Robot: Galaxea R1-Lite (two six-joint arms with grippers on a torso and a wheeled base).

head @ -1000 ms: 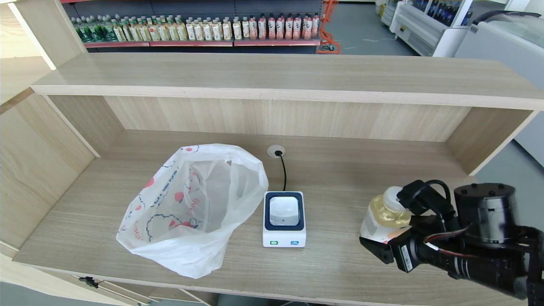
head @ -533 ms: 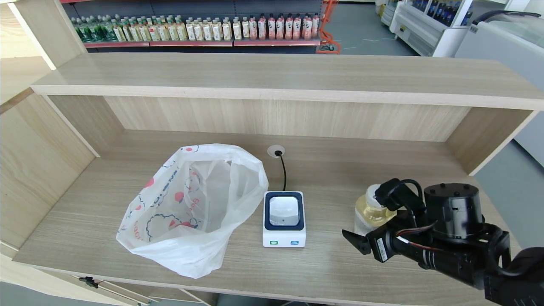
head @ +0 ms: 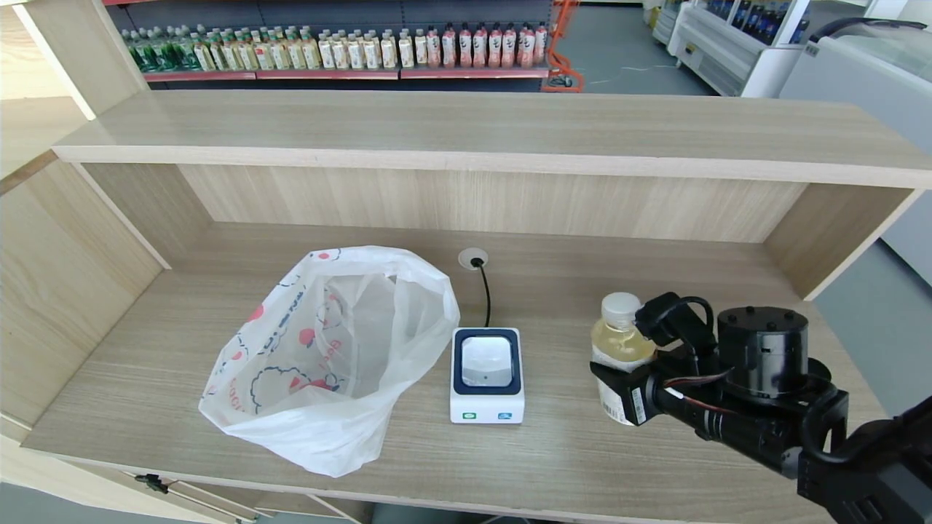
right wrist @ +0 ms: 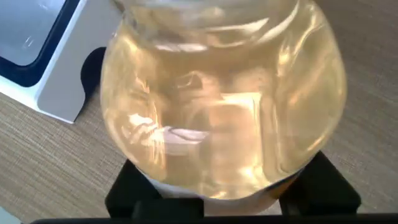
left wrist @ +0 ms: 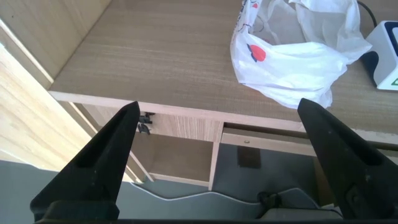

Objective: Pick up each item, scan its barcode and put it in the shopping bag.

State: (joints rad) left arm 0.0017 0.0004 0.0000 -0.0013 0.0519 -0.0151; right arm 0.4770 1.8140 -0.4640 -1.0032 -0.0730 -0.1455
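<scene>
**A bottle of yellow drink in the right gripper**

The shopping bag (head: 328, 356) sits on the left part of the wooden counter (head: 582, 291). It is white thin plastic with red and blue pictures on it. Its mouth is wide open and faces up. Through the mouth I see the bag's own crinkly walls.

The bottle (head: 619, 342) is see-through and holds a clear yellow drink. It has a white cap on top and a white label low down. It stands upright on the right part of the counter. I cannot tell if its bottom touches the wood.

The scanner (head: 486, 375) is a small white box with a dark blue frame around its glass. It sits between the bag and the bottle, just beside the bag. A black cable (head: 486, 295) runs from it to a round hole at the back of the counter.

The right gripper (head: 641, 356) pinches the bottle. One black finger presses the bottle's near side and the other presses its far side. In the right wrist view the round bottle (right wrist: 221, 106) bulges out from between the two fingers (right wrist: 134, 193).

The left gripper (left wrist: 217, 162) hangs low in front of the counter's front edge, on the bag's side. Its two fingers are spread far apart and hold nothing.
</scene>
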